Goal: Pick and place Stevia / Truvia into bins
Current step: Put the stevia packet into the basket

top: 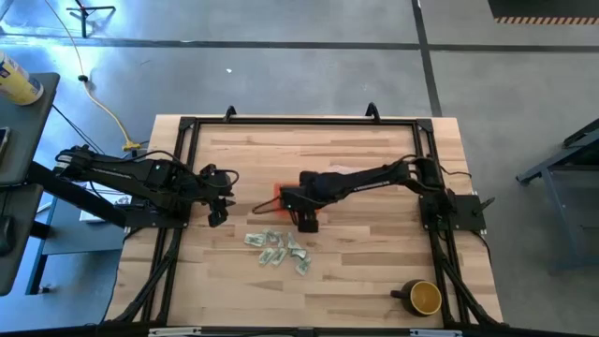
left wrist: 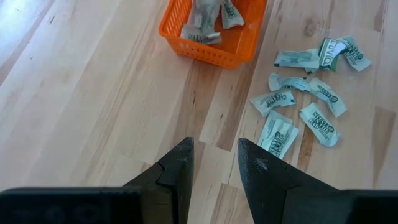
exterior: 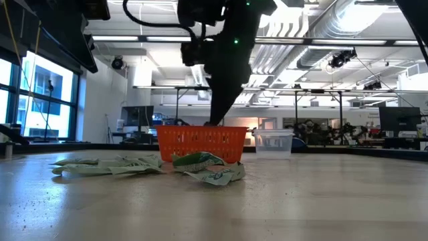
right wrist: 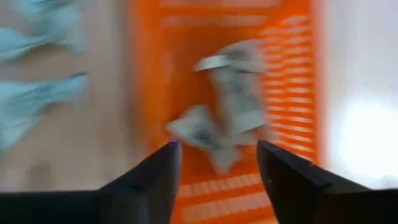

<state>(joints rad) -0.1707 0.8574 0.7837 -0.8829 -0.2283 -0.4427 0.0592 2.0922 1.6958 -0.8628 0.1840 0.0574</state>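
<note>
We see several Truvia sachets (right wrist: 230,106) already lying in the orange bin (left wrist: 205,53), which sits at the centre of the high view, while the rest of the sachets (top: 281,251) lie loose on the wooden table (top: 374,271) just below the bin in that frame, fanned out and partly overlapping. The right gripper (right wrist: 217,171) hangs directly over the bin with its fingers spread apart and nothing between them, so we judge that a packet is just released and the next pick is in hand. To do that well, we would lift clear of the bin wall first, then move toward the lower centre of the high view and choose a sachet at the edge of the pile, one that lies apart from its neighbours, so that the fingers close on a single packet. These are thin and flat, so we would come down nearly to the wood and pinch across the short side. The left gripper (left wrist: 214,165) waits at centre left of the high view, fingers parted and empty, aimed toward the bin.
</note>
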